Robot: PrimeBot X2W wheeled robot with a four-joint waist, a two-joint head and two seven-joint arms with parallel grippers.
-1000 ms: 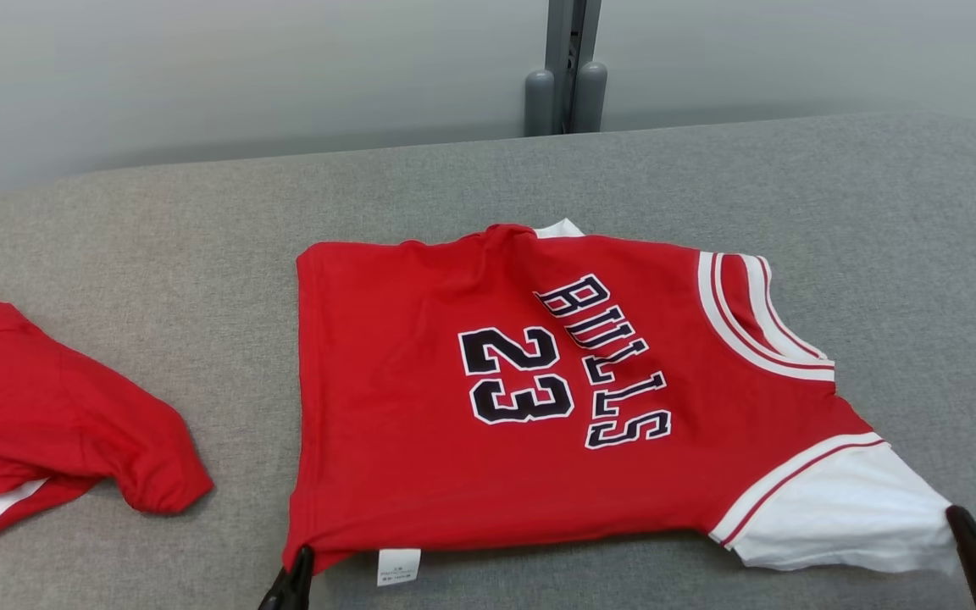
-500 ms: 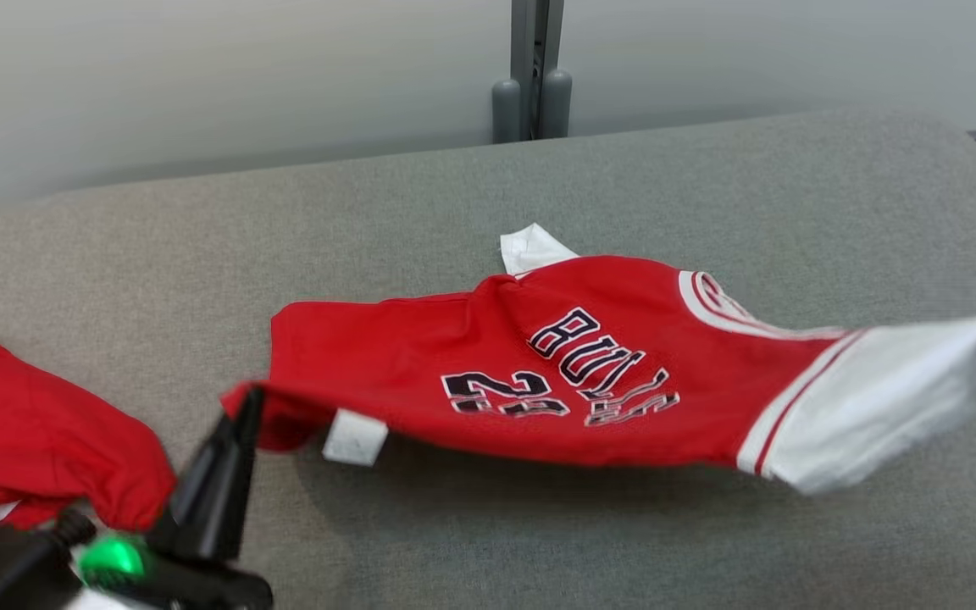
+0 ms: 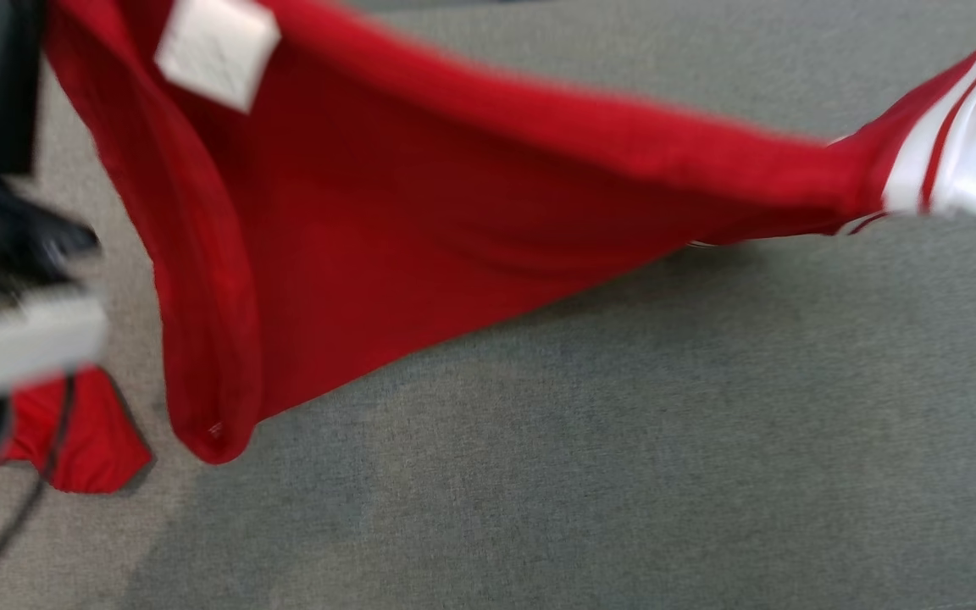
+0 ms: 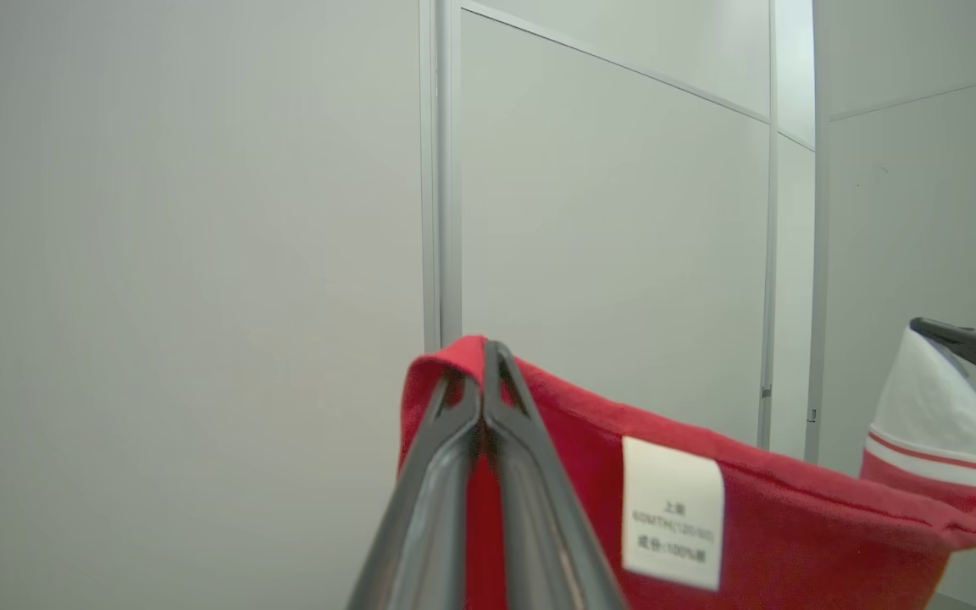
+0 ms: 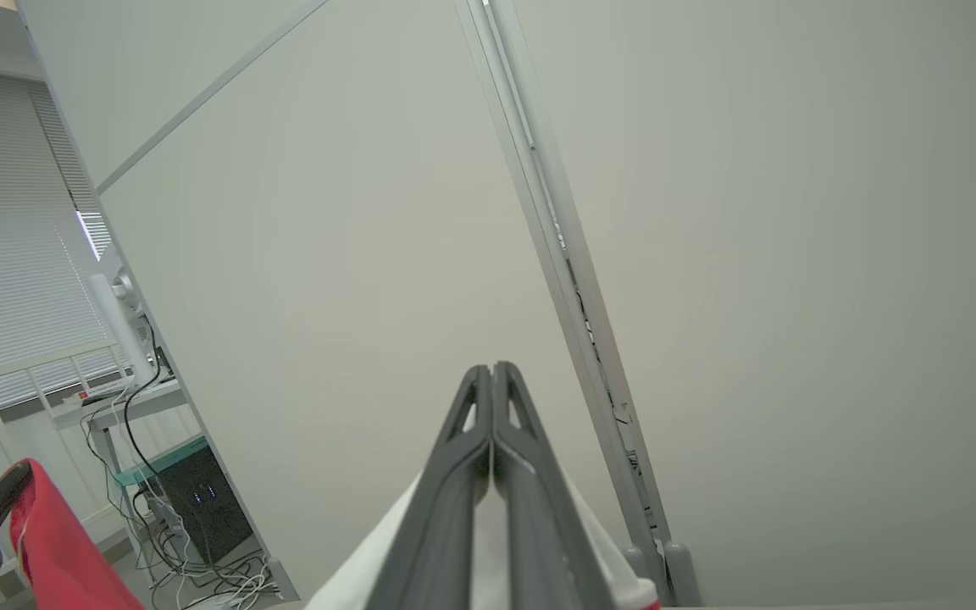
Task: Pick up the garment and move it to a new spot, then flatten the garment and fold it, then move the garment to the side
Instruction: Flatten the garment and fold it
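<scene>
Found left claw [image 4: 485, 360] pinching the red hem corner of the jersey [image 3: 420, 212], right claw [image 5: 491, 377] pinching its white sleeve. Noted jersey stretched between both, sagging above grey tabletop [image 3: 623, 440]. Spotted another red garment [image 3: 85, 445] at near left.

Pale partition walls [image 4: 183, 212], grey fabric tabletop [image 3: 623, 466], slatted window blind [image 5: 5, 254], cable-strewn desk [image 5: 136, 407] beyond.

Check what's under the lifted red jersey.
Under the jersey: bare grey surface, shadowed. A second red garment lies beside its hanging corner. Anything directly behind the cloth is covered.
</scene>
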